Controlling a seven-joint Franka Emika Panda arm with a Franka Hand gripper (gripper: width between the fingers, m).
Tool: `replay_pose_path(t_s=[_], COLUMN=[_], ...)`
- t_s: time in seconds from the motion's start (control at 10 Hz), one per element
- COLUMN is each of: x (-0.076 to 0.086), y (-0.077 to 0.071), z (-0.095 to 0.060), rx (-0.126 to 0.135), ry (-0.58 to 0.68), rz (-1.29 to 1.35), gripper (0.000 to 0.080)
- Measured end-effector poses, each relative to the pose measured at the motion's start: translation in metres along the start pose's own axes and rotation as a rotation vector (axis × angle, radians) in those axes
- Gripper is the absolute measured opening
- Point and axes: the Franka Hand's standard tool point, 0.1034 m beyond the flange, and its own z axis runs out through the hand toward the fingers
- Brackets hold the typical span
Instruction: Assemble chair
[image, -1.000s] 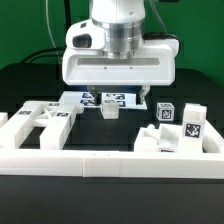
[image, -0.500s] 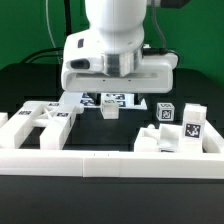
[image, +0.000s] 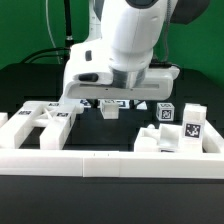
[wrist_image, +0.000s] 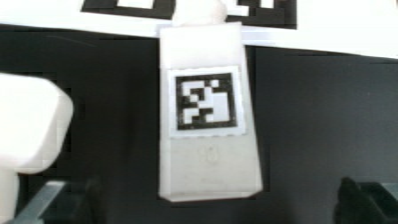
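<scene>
Bar (wrist_image: 208, 110): matte white plastic, flat oblong, with a square black-and-white tag on its face. It lies on the black tabletop (wrist_image: 320, 120), one end at the marker board (wrist_image: 45, 6). Gripper (wrist_image: 208, 197) jaws are spread, straddling the end farthest from the board, not touching.

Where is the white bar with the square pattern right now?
In the middle of the exterior view, the white bar lies on the table between the open jaws, one end by the marker board.
</scene>
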Motion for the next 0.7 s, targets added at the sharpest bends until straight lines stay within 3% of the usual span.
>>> replay_pose_path(t_s=[0.2, 0.7], x=[-0.008, -0.007], y=[0.001, -0.001], z=[0.006, 0.015], rx=[0.005, 0.01], ry=[-0.105, -0.391], rz=[-0.001, -0.007], gripper=[0.0649, 0.0649])
